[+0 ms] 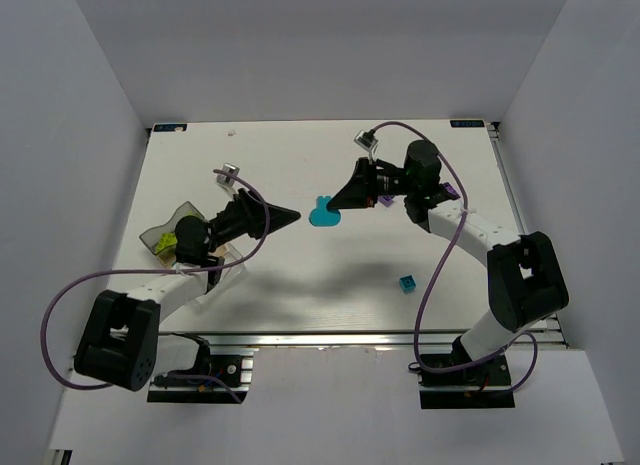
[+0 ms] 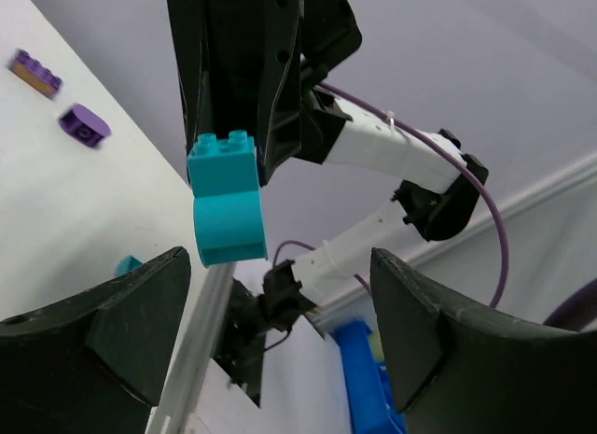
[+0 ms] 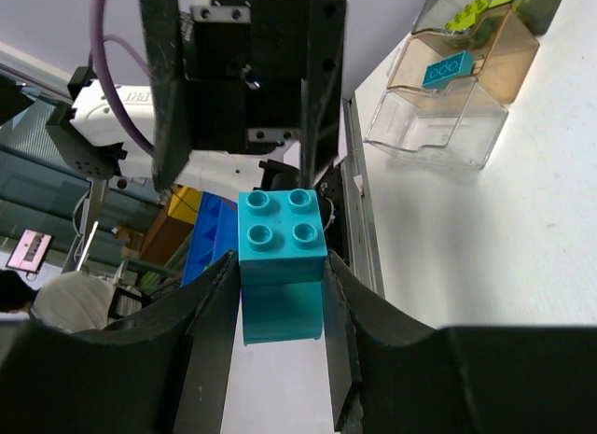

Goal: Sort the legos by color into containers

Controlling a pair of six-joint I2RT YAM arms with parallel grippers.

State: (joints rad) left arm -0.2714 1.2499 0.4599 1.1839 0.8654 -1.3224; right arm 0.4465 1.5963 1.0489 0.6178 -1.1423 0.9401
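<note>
Right claw (image 3: pixel 280 294) tight on one cyan lego (image 3: pixel 280 233); left claw (image 2: pixel 280 266) wide, empty; two purple legos (image 2: pixel 84 124) beyond.

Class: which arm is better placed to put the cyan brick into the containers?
Left: the containers sit beside it, and the left gripper gapes open facing the cyan brick in the right gripper.

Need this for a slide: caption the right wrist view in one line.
Right gripper clamps a cyan brick facing the open left gripper, with clear containers beyond on the white table.
</note>
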